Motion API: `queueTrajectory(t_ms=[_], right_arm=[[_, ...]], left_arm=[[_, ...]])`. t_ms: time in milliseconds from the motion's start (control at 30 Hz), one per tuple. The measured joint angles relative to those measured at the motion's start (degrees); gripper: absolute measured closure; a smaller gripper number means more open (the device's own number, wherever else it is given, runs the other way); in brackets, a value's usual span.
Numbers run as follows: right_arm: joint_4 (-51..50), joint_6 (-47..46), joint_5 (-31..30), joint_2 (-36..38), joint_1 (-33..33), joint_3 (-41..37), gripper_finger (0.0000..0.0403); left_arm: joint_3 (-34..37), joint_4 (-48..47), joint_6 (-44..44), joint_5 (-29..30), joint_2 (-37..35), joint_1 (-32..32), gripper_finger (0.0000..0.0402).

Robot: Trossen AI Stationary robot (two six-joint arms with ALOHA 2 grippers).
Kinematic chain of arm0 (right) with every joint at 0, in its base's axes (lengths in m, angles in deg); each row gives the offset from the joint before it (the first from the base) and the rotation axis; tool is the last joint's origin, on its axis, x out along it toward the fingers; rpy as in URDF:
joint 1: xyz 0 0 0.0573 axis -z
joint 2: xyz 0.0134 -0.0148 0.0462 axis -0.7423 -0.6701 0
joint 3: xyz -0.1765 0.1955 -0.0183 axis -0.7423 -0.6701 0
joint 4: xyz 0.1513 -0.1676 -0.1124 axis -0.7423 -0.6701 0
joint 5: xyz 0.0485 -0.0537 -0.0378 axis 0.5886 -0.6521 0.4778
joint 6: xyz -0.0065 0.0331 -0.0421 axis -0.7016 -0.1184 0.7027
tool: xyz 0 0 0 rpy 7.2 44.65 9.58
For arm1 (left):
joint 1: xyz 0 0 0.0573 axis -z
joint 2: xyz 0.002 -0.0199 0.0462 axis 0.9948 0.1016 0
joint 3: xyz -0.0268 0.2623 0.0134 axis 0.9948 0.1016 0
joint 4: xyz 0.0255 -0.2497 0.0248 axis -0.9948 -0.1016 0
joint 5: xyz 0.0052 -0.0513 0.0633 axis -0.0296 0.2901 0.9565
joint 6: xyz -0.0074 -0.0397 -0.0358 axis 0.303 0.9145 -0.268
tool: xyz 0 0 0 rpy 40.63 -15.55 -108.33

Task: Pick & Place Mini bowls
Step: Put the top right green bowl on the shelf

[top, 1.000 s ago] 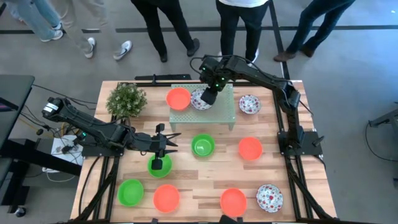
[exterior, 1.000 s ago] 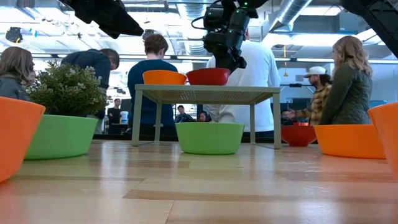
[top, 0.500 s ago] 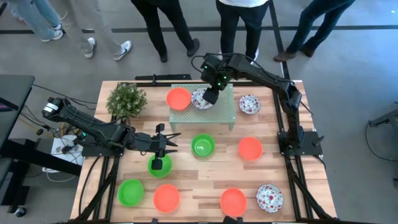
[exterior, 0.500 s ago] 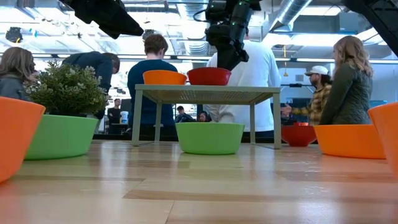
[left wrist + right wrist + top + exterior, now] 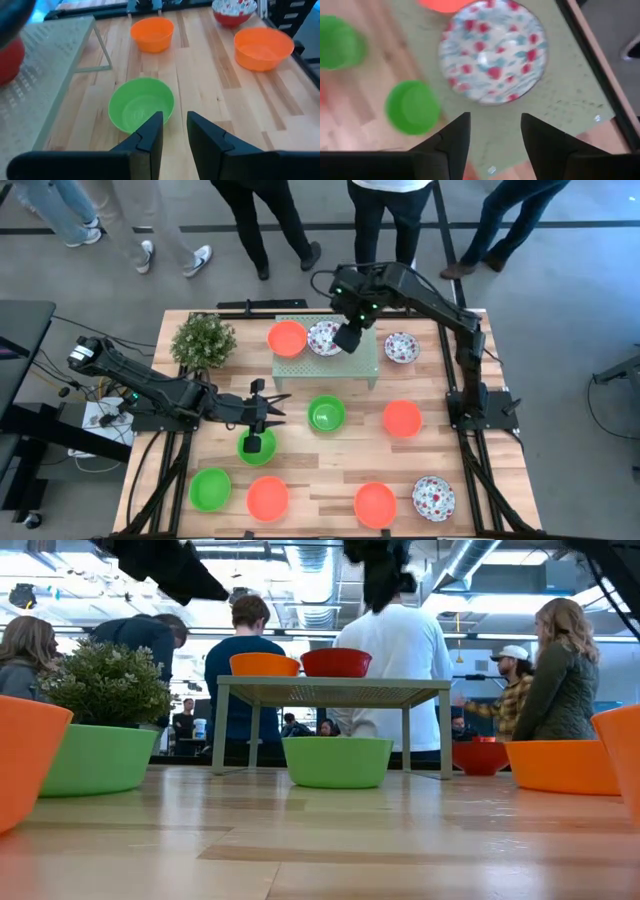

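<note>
A pale green mesh rack (image 5: pixel 360 358) at the far middle of the table carries an orange mini bowl (image 5: pixel 287 338) and a floral mini bowl (image 5: pixel 322 338), both resting on their bases. My right gripper (image 5: pixel 492 117) is open and hangs above the rack just right of the floral bowl (image 5: pixel 492 52), touching nothing. My left gripper (image 5: pixel 174 116) is open above the table's left middle. It points at a green bowl (image 5: pixel 141 102) and is clear of it. Several more orange, green and floral bowls stand on the table.
A bushy potted plant (image 5: pixel 203 340) stands at the far left corner. Loose bowls include green (image 5: pixel 326 414), orange (image 5: pixel 402 418), floral (image 5: pixel 401 347), green (image 5: pixel 257 447) and a near row of green, orange and floral ones. People stand beyond the far edge.
My right gripper has risen off the floral bowl on the rack and drifted toward the table's right edge. The bowl has stayed on the rack beside the orange one. The left arm has kept still.
</note>
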Motion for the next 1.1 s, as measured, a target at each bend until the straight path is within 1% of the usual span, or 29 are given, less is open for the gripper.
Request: queueTrajectory(t_ms=[67,200,300,400,467,567,700,900,1000,1100], right_arm=[[0.2,-0.6,1.1,1.5,-2.0,0.1,0.0241],[0.2,-0.7,0.5,3.6,-7.2,-1.3,0.0254],[0.2,-0.4,0.5,5.7,-11.0,-4.7,0.0264],[0.2,0.8,0.4,8.0,-14.9,-10.8,0.0272],[0.8,0.5,0.3,9.9,-17.4,-16.7,0.0277],[4.3,-2.3,0.3,13.8,-20.8,-27.1,0.0283],[13.4,-6.7,0.3,21.0,-24.4,-42.7,0.0286],[31.4,-16.0,0.1,32.5,-28.6,-63.0,0.0286],[43.6,-17.2,0.3,35.6,-31.2,-71.4,0.0286],[58.0,-14.2,-0.8,35.5,-33.4,-77.3,0.0286]], left_arm=[[0.8,0.0,0.2,0.0,0.0,0.0,0.0312],[2.4,1.7,0.8,0.0,0.0,0.0,0.0312],[2.7,2.3,2.8,0.0,0.0,0.0,0.0312],[2.7,2.7,5.2,0.0,0.0,0.3,0.0312],[2.7,3.7,6.0,0.0,-0.2,1.3,0.0312],[2.7,4.2,6.0,0.0,-0.2,3.6,0.0312],[2.7,5.1,6.0,-0.1,-0.2,5.5,0.0312],[2.7,6.2,6.0,0.4,-0.2,5.2,0.0312],[2.7,7.1,6.0,0.5,-0.2,5.1,0.0312],[2.7,8.0,5.9,0.5,-0.2,5.1,0.0312]])
